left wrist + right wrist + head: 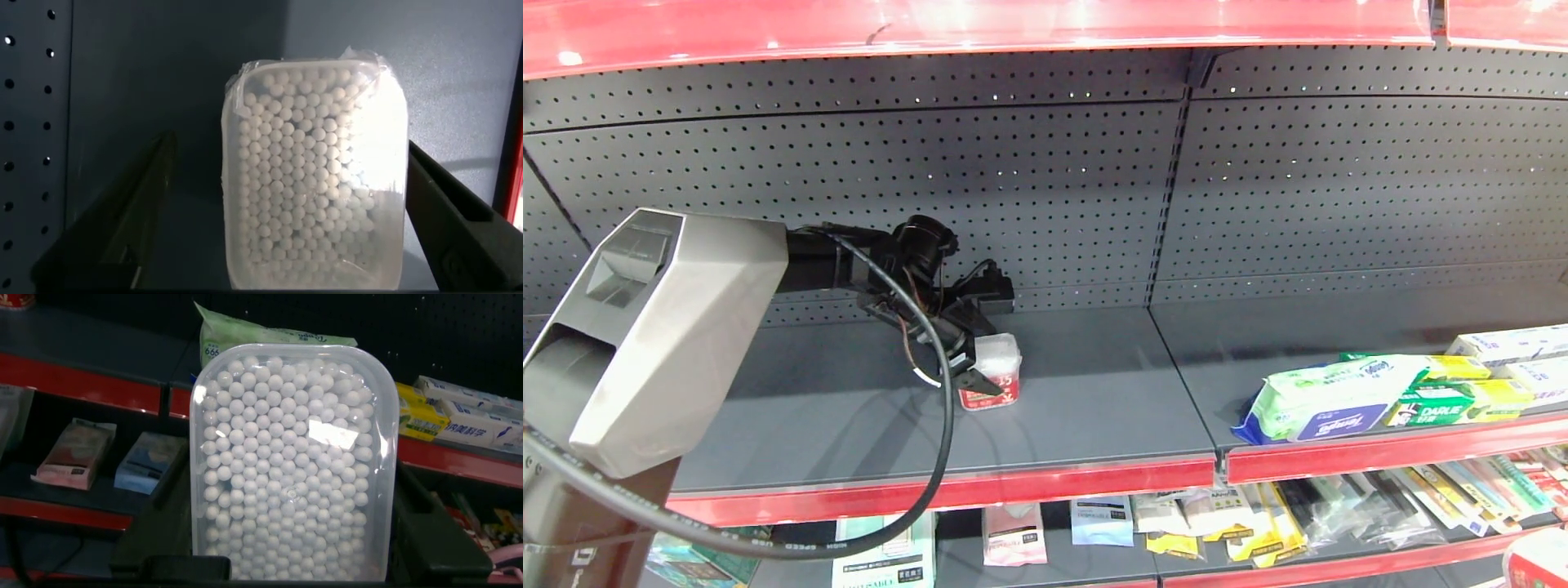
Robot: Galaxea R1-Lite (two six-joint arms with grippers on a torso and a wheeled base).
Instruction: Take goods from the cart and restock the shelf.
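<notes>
A clear box of cotton swabs (pixel 1001 358) with a red label stands upright on the grey shelf board (pixel 833 408), near its middle. My left gripper (pixel 985 353) reaches in from the left and straddles this box. In the left wrist view its fingers (pixel 122 229) stand open with a gap on only the left side of the swab box (pixel 315 163). My right gripper (pixel 294 531) is shut on a second swab box (pixel 294 441) and holds it in the air in front of the shelves. A red and white corner of that box (pixel 1537 563) shows at the lower right of the head view.
Green and white wipe packs (pixel 1339 396) and flat boxes (pixel 1507 343) lie on the right shelf board. The perforated back wall (pixel 1054 188) closes the shelf behind. A red lip (pixel 947 490) runs along the front edge. Packets (pixel 1217 510) fill the lower shelf.
</notes>
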